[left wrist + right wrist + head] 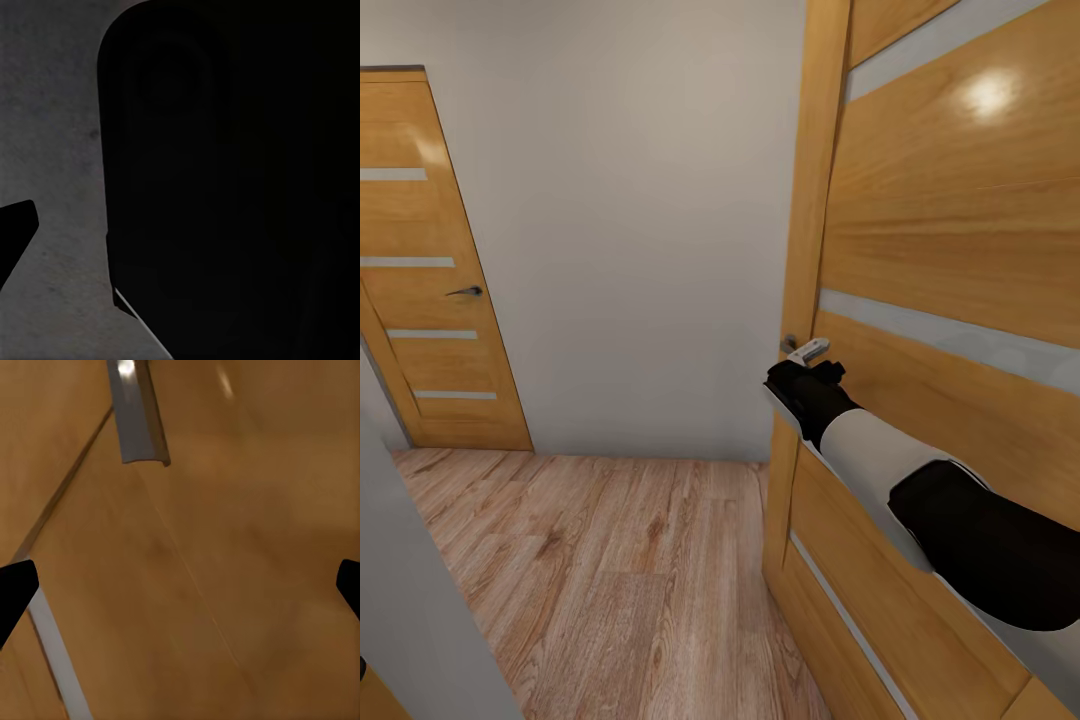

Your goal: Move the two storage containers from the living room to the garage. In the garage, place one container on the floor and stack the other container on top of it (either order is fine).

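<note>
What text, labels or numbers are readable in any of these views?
None. The near wooden door, its lever handle, the far door and the wall carry no lettering in the head view. The right end effector faces plain wood panelling; the left wrist view is too dark to read.

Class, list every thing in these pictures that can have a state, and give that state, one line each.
Near door: swung open, seen edge-on beside the arm.
Near door's handle: level, not gripped.
Far door: closed, handle level.
Right pincer: open, empty, facing the near door's panel below its handle.
Left pincer: cannot tell, too dark.
</note>
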